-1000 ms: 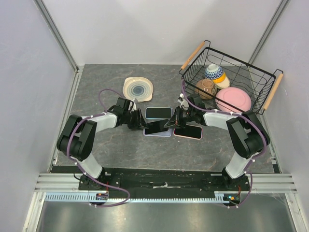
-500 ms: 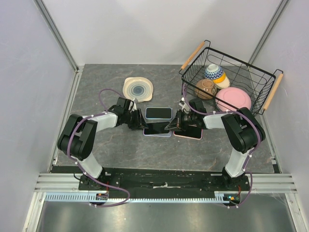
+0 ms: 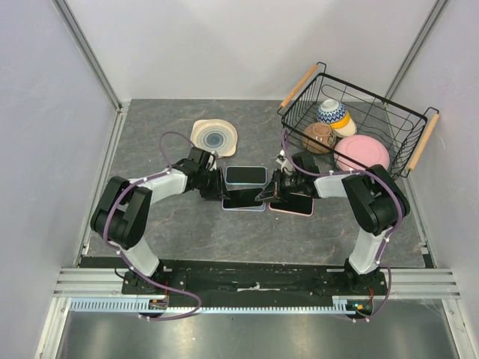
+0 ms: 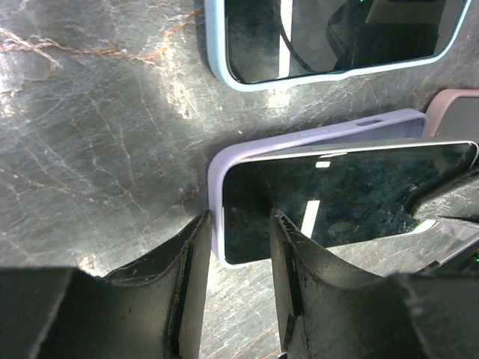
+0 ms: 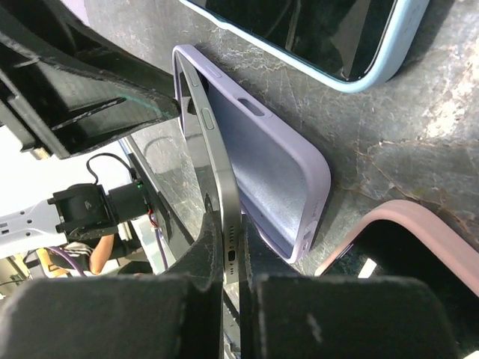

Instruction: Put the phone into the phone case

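A dark phone (image 3: 243,197) lies tilted in a lilac phone case (image 3: 241,207) at the table's middle. Its left end sits in the case (image 4: 299,138) and its right end is raised. My right gripper (image 5: 232,258) is shut on the phone's right end (image 5: 217,172), the port edge between the fingers, above the case's open inside (image 5: 262,149). My left gripper (image 4: 238,224) is open and straddles the case's left end: one finger outside the end wall, the other over the phone's screen (image 4: 344,194).
A phone in a blue case (image 3: 245,174) lies just behind and a phone in a pink case (image 3: 293,204) just right. A patterned plate (image 3: 214,137) is back left. A wire basket (image 3: 378,101) with three bowls stands back right.
The phone has tipped a little lower toward the case. My left gripper has turned slightly at the case's left end. The right gripper stays shut on the phone.
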### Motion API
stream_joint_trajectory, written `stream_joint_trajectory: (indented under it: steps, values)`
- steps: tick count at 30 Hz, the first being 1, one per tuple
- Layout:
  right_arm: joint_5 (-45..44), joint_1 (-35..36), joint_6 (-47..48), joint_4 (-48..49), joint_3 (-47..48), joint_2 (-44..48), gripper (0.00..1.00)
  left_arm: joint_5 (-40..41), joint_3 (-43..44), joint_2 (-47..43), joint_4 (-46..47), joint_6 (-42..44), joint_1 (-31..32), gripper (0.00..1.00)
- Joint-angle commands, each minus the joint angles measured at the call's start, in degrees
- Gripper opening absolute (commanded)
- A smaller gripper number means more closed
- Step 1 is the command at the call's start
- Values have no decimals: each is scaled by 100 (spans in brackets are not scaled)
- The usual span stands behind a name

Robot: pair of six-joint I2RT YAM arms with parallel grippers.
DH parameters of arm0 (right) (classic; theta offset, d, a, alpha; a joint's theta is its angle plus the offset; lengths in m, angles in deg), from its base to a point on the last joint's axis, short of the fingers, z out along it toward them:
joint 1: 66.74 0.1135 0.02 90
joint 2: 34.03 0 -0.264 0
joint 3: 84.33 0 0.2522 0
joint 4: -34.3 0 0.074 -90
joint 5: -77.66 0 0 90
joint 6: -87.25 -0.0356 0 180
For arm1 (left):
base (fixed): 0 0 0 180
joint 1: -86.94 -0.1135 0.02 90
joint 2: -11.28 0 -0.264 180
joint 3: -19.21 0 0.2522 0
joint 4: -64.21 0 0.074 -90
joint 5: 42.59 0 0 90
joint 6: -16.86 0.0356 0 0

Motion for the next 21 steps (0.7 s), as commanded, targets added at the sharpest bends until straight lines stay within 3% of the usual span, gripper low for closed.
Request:
stream_joint_trajectory:
  steps: [1,4,9,21]
  values:
    - [-1017,277,716,-891,-56,-395,0,962,542,-575,-543,487,257,44]
    - [-1113,277,813,-979,-47,-465,0,1315,788,-909,-886,698,389,44]
    - [-1210,286,910,-1058,-38,-606,0,1070,1034,-1112,-879,707,538,44]
    - [-1992,392,1446,-1805,146,-703,5,938,1694,179,-843,576,1356,42]
